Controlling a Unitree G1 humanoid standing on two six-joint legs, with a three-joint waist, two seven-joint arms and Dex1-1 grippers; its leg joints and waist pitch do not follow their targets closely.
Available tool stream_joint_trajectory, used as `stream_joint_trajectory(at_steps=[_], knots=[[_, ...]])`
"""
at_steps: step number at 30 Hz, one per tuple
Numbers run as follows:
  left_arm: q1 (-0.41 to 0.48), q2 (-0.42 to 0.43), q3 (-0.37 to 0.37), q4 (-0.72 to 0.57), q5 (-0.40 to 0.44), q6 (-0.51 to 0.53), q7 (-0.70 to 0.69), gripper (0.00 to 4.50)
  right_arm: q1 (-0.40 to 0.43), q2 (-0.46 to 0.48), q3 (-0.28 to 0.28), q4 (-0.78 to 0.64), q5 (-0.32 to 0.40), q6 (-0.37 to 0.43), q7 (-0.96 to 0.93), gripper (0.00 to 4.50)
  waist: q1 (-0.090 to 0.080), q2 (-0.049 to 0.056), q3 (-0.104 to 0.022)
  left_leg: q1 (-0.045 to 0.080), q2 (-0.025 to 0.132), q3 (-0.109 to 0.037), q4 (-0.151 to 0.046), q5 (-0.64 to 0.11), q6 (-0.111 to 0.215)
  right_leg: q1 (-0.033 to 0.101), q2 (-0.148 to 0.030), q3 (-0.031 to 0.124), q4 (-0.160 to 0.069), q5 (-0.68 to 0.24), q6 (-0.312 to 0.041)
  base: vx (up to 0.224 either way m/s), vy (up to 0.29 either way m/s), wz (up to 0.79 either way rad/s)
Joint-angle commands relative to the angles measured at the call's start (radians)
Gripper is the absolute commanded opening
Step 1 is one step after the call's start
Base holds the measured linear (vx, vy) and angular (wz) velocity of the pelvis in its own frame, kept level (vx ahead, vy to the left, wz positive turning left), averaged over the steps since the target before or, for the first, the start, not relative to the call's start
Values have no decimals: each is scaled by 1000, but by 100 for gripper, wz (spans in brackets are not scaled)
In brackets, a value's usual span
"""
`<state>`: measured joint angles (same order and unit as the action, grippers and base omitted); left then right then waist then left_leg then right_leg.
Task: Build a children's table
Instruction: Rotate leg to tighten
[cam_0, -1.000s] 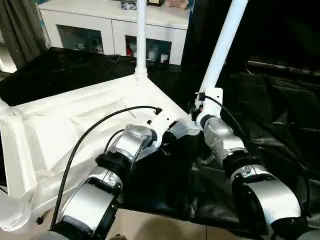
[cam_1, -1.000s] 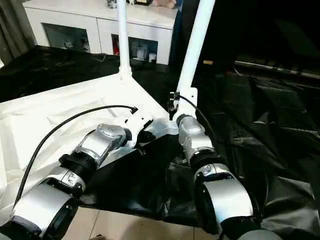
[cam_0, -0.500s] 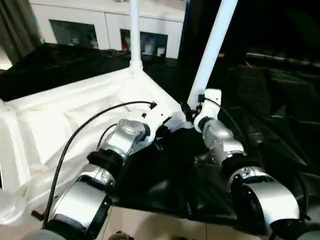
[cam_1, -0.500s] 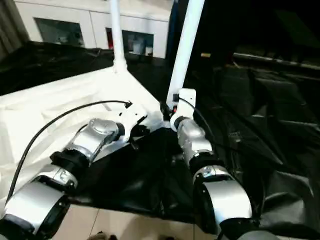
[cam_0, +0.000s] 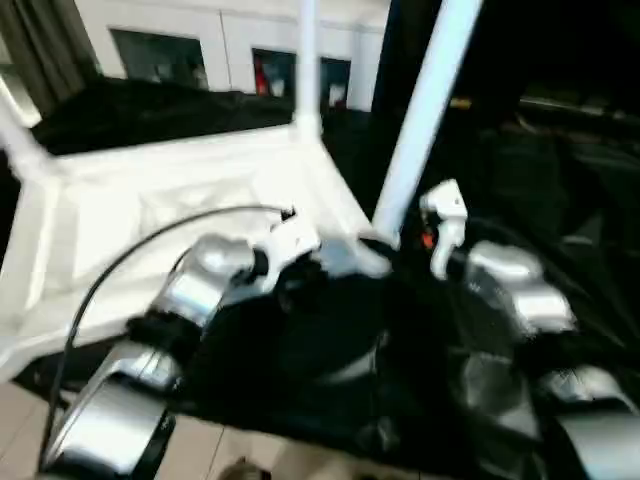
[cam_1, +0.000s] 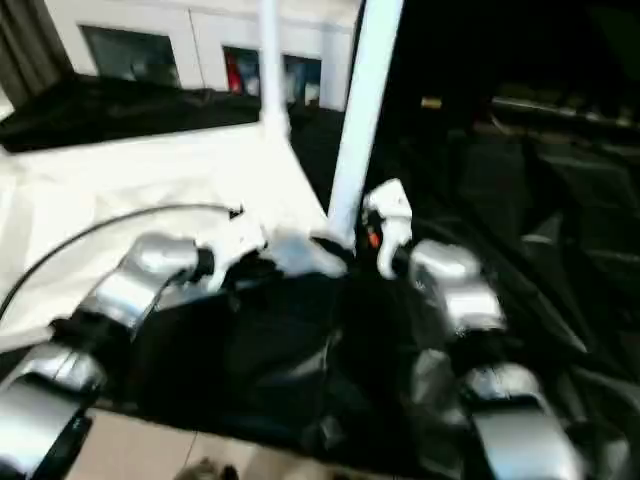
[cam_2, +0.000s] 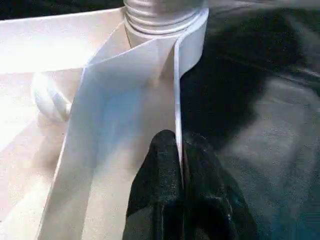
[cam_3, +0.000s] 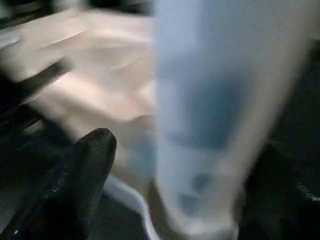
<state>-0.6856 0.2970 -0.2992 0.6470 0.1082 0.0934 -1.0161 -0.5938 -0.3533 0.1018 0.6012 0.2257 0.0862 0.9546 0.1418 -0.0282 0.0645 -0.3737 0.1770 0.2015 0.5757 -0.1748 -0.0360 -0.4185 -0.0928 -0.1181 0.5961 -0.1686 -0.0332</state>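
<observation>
Jaws of our left gripper (cam_2: 180, 165) pinch the upturned children's table (cam_0: 120, 210) by its rim on black sheeting (cam_0: 560, 170); our right gripper's (cam_3: 170, 175) stand apart around the near leg (cam_0: 425, 110).

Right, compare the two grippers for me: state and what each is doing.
The left gripper is shut on the table top's rim, pinching the thin white wall; the right gripper is open, one finger standing clear of the near leg. Both sit near the same corner, where that leg is already in its socket.
</observation>
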Motion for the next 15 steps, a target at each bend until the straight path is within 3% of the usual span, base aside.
stream_joint_trajectory(at_steps=[1, 4, 6, 9, 15], knots=[[29, -4, 0, -64, -74, -47, -52, 0, 19, -25, 35, -47, -9, 11, 74, 408, 3, -10, -77, 10, 69, -24, -49, -120, 112, 69, -86, 68, -52, -117, -211, 0, 0, 0], [47, 14, -6, -86, -72, -51, -68, 0, 27, -37, 36, -60, -6, 22, 88, 408, 0, -12, -70, 13, 66, -28, -55, -189, 63, 64, -88, 68, -73, -285, -168, 0, 0, 0], [60, 26, -9, -103, -75, -52, -84, 0, 36, -48, 48, -75, -4, 32, 114, 408, -1, -12, -68, 16, 69, -31, -60, -213, 44, 62, -88, 68, -79, -350, -143, 0, 0, 0], [93, 49, -5, -157, -87, -44, -126, 0, 68, -82, 89, -126, -24, 47, 177, 408, -1, -13, -68, 17, 70, -33, -62, -218, 35, 62, -88, 70, -76, -344, -139, 0, 0, 0], [121, 64, 2, -216, -104, -13, -162, 0, 86, -85, 100, -123, -51, 32, 168, 392, 0, -11, -73, 15, 66, -29, -55, -165, 47, 64, -85, 71, -64, -246, -170, 0, 0, 0]])
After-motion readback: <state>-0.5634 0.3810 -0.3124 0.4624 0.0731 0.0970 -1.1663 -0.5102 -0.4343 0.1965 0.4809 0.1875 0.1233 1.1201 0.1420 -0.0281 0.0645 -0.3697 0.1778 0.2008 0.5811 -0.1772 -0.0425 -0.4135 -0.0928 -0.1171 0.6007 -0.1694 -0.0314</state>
